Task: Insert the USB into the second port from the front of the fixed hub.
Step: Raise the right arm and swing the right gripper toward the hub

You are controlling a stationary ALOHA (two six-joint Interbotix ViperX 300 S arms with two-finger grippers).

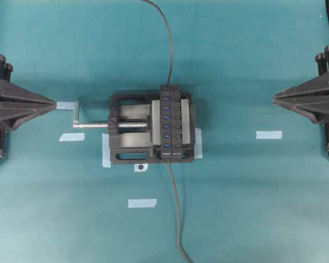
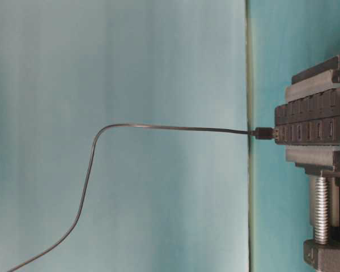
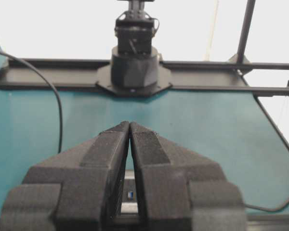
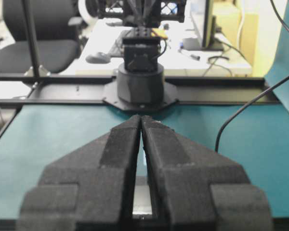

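The fixed hub [image 1: 172, 120] [image 2: 311, 122], a black bar with a row of blue ports, is clamped in the middle of the table. No port has a plug in it. One dark cable [image 1: 176, 213] runs from the near edge to the hub's front end, where its tip is hidden. Another cable [image 1: 167, 38] [image 2: 175, 128] meets the far end with a small black plug [image 2: 264, 133]. Which of the two carries the USB I cannot tell. My left gripper [image 1: 55, 104] [image 3: 129, 124] and right gripper [image 1: 275, 98] [image 4: 141, 117] hover far out at the sides, both shut and holding nothing.
A black vise [image 1: 126, 129] with a silver screw and crank [image 1: 77, 116] holds the hub. Pale tape strips [image 1: 142, 203] [image 1: 268, 134] [image 1: 71, 137] lie on the teal cloth. A small black dot marker [image 1: 139, 166] sits just in front of the vise.
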